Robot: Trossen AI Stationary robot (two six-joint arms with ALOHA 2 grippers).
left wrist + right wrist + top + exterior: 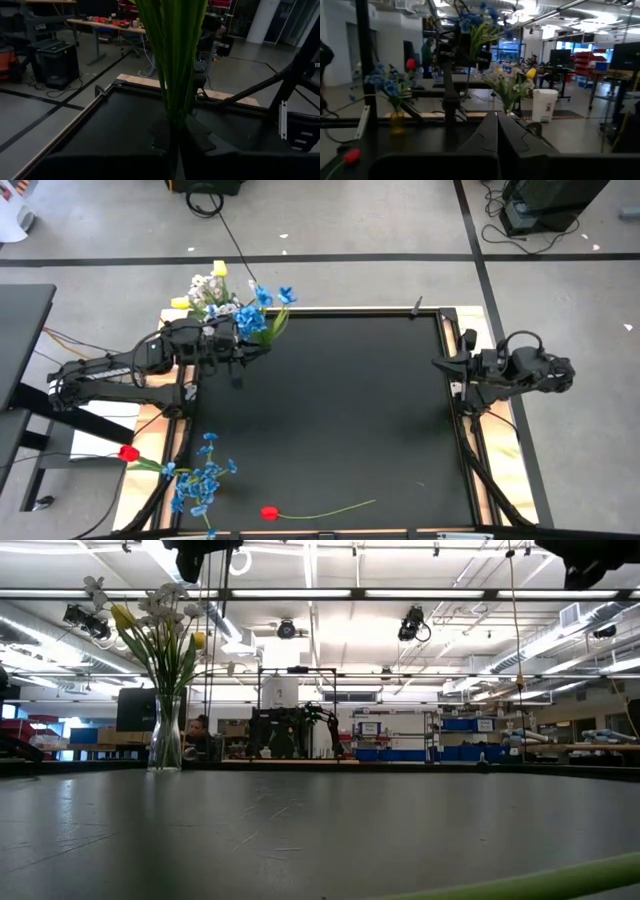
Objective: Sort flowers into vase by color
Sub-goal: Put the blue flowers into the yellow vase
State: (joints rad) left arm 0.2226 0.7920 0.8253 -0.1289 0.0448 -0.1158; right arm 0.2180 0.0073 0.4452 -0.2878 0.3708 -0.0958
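My left gripper [252,342] is shut on a blue blossom cluster [257,318] with green stalks and leaves, held high above the table's far left corner. It also shows in the right wrist view [476,27]. Just beyond it stands a glass vase [166,745] with white blossoms and yellow tulips [208,288]. A second vase [396,122] at the near left holds blue blossoms [200,480] and a red tulip [128,452]. Another red tulip [268,513] lies on its side on the mat near the front edge. My right gripper [497,131] is shut and empty at the table's right edge [450,370]. My left gripper pinches the bundle of green stalks [175,117] between its two fingers, low on the stalks, below the leaves. The fingers lie level, pointing toward the table's right, across the stalks. The flower stands upright above the fingers, lifted clear of the table.
The black mat [350,410] lies between the arms. The lying tulip's green stalk [335,508] runs along the front edge and shows close in the low view [540,880]. A person [427,52] stands in the room beyond the table.
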